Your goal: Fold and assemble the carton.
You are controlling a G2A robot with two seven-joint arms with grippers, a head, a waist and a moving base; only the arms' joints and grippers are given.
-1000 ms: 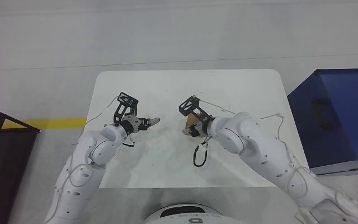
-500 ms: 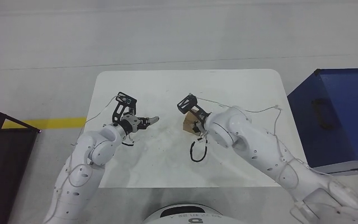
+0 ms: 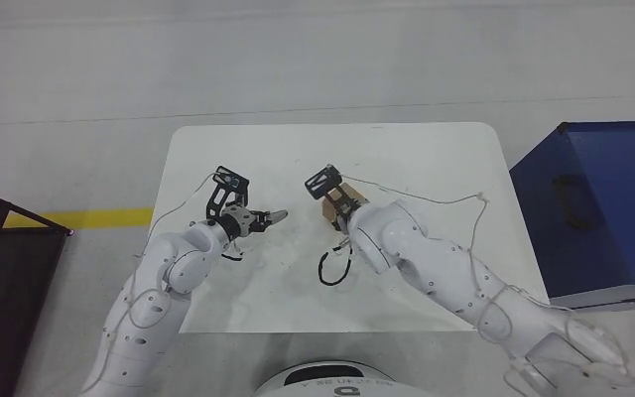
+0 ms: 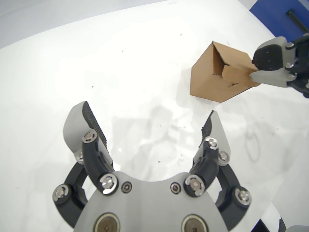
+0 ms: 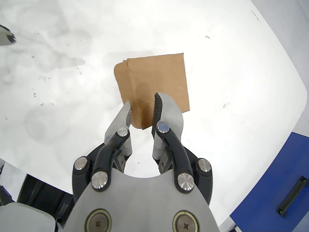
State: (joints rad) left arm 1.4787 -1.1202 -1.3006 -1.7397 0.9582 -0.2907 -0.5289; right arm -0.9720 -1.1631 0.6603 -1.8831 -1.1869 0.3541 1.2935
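From above, we see the carton [image 3: 329,210] mid-table [image 3: 427,159], with the right gripper [image 3: 335,201] at its corner. The left gripper [image 3: 270,215] is near but apart from it.

In the left wrist view, the left jaws stand wide with nothing between them. The carton rests on one face, with a flap seam gaping (not tucked).

In the right wrist view, the jaws stand apart around a corner, not pinching it. We judge that a thin hold there could slip or crease the board, and a pull might tip the carton.
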